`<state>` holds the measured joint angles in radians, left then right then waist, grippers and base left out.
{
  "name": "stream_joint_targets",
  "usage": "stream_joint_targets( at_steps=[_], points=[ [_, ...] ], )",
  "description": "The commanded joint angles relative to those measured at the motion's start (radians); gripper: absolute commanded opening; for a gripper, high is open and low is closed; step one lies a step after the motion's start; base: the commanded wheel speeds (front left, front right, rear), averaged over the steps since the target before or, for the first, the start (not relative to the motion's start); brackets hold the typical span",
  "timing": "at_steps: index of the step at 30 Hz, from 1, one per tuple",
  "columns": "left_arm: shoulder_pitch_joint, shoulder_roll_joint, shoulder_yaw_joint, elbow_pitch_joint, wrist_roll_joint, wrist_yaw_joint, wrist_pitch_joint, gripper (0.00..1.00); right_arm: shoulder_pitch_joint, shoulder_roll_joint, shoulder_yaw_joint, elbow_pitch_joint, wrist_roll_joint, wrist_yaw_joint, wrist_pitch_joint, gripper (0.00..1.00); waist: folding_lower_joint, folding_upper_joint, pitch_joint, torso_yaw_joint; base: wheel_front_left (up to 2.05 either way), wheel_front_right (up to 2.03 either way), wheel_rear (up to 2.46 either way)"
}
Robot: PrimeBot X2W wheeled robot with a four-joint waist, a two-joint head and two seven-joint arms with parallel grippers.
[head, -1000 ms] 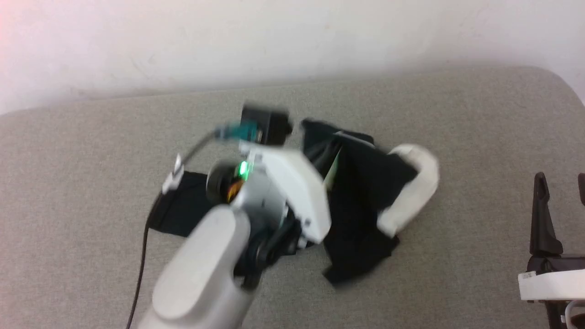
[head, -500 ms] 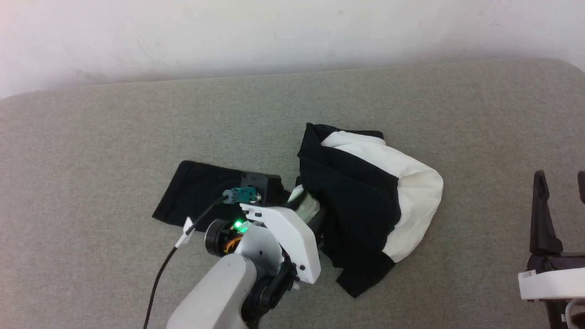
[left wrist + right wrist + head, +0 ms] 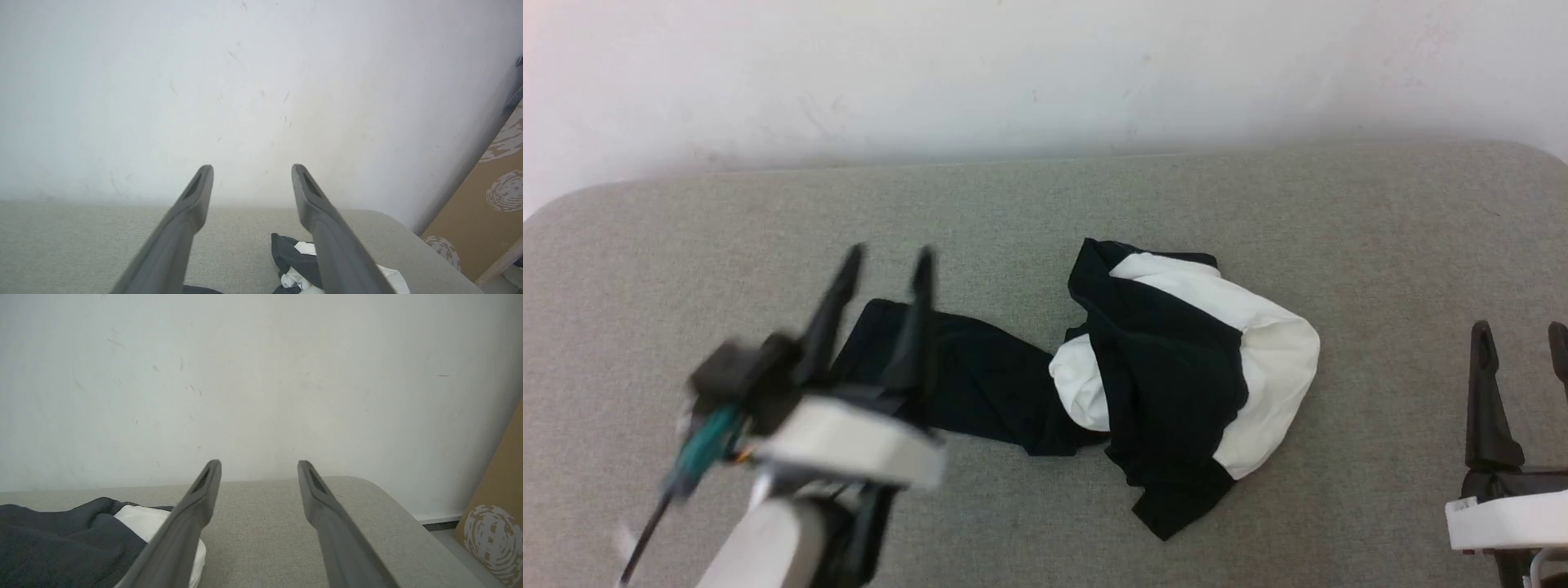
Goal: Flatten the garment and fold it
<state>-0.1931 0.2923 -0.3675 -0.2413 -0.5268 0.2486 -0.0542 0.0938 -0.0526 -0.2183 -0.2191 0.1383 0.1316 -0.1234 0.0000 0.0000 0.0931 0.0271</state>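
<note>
Across the whole lower part of the head view, you see the grey padded surface (image 3: 1258,523), which gives the cloth a broad, level bed to be spread on. Right of centre on it lies the garment (image 3: 1176,359) in a heap: black cloth is folded over the white body, and a white lobe bulges at the right of the heap. You can judge it as only partly flattened. One black sleeve (image 3: 980,384) runs out flat from the heap toward the left of the frame, laid as a sleeve is when it is drawn away from the body to open the shirt out. Over that sleeve's left end, in the lower left, stands the left gripper (image 3: 889,255), blurred, its two fingers well apart with nothing between them. In its own wrist view the fingers frame bare wall, with the heap low at the bottom edge, so you may read it as raised clear of the cloth. At the lower right edge, well apart from the garment, the right gripper (image 3: 1521,328) rests with fingers spread and empty. Its wrist view shows the same gap, with the garment at the lower left.
</note>
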Motion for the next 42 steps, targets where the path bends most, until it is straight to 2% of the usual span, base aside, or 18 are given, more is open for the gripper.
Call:
stream_joint_targets(
  at_steps=[1, 5, 8, 13, 18, 22, 28, 34, 38, 42],
  points=[
    [0.039, 0.027, 0.01, -0.016, 0.032, 0.01, -0.03, 1.0, 0.012, 0.002, 0.002, -0.003, 0.008, -0.001, 0.003, 1.0, 0.0, 0.0, 0.0, 0.0, 0.0, 0.0, 0.0],
    [0.2, 0.093, 0.049, -0.063, 0.101, 0.046, -0.14, 1.0, 0.022, 0.002, 0.005, -0.006, 0.011, -0.001, 0.005, 1.0, 0.0, 0.0, 0.0, 0.002, 0.0, 0.0, 0.0],
    [0.306, 0.092, 0.073, -0.077, 0.103, 0.065, -0.18, 1.0, 0.031, 0.002, 0.011, -0.008, 0.009, -0.001, 0.009, 1.0, 0.0, 0.0, 0.0, 0.006, 0.0, 0.0, 0.0],
    [0.393, 0.044, 0.088, -0.063, 0.089, 0.057, -0.203, 1.0, 0.059, 0.002, 0.027, -0.002, 0.012, -0.001, 0.016, 1.0, 0.0, 0.0, -0.003, 0.028, 0.0, 0.0, 0.0],
    [0.384, 0.001, 0.096, -0.055, 0.096, 0.025, -0.207, 1.0, 0.062, 0.002, 0.055, -0.006, 0.007, -0.001, 0.029, 1.0, 0.0, 0.0, -0.007, 0.053, 0.0, 0.0, 0.0],
    [0.367, -0.022, 0.107, -0.049, 0.109, 0.001, -0.207, 1.0, 0.003, 0.002, 0.123, -0.032, -0.017, -0.001, 0.075, 1.0, 0.0, 0.0, -0.002, 0.069, 0.0, 0.0, 0.0],
    [0.355, -0.053, 0.117, -0.023, 0.122, -0.033, -0.207, 1.0, -0.16, -0.016, 0.268, -0.046, -0.037, -0.001, 0.255, 1.0, 0.0, 0.0, 0.024, 0.086, 0.0, 0.0, 0.0],
    [0.326, -0.091, 0.106, 0.012, 0.13, -0.069, -0.207, 1.0, -0.316, -0.107, 0.407, 0.015, 0.022, -0.001, 0.499, 1.0, 0.0, 0.0, 0.059, 0.122, 0.0, 0.0, 0.0],
    [0.311, -0.116, 0.103, 0.038, 0.134, -0.09, -0.208, 1.0, -0.371, -0.141, 0.483, 0.069, 0.084, -0.001, 0.656, 1.0, 0.0, 0.0, 0.072, 0.152, 0.0, 0.0, 0.0],
    [0.308, -0.131, 0.107, 0.054, 0.137, -0.104, -0.208, 1.0, -0.396, -0.163, 0.528, 0.112, 0.117, -0.001, 0.742, 1.0, 0.0, 0.0, 0.077, 0.176, 0.0, 0.0, 0.0]
  ],
)
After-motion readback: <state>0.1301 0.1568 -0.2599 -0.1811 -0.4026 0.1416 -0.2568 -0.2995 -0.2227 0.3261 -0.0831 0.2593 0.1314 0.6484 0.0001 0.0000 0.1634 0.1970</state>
